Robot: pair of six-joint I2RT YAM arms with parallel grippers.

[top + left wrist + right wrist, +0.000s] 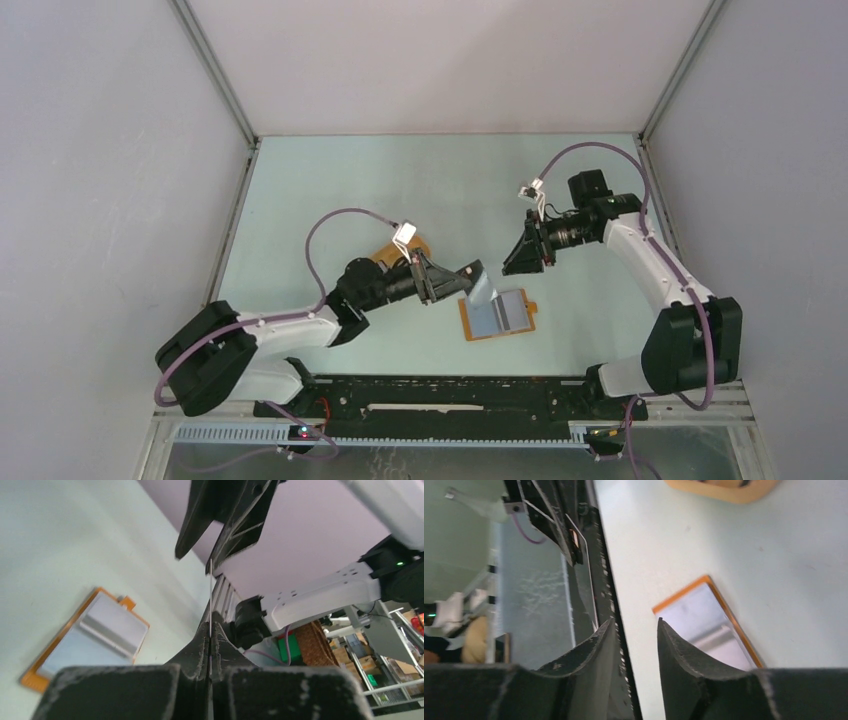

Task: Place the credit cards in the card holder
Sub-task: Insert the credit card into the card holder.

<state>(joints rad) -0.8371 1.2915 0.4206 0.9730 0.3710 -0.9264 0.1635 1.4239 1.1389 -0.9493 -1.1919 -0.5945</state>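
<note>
Nearest the arm bases, the card holder [681, 595] lies open and flat on the pale counter [400, 180], slightly right of the middle, with its orange-tan border showing around the pale grey-blue insides of its two halves. Just beyond and to the left of it, the left tool [455, 275] hangs above the counter with its fingers pressed together, pinching one credit card [480, 284]. From the left wrist view that card is seen edge-on as a thin upright line rising out of the closed fingers. In the overhead view its free end reaches over the far left corner of the holder; whether it touches the holder cannot be told. Further back and to the right, the right tool [515, 260] points toward the left one, its fingers spread apart with nothing between them, close to the card but off it. Behind the left arm, partly hidden by it, an oval orange tray [395, 247] rests on the counter, well apart from the holder.
</note>
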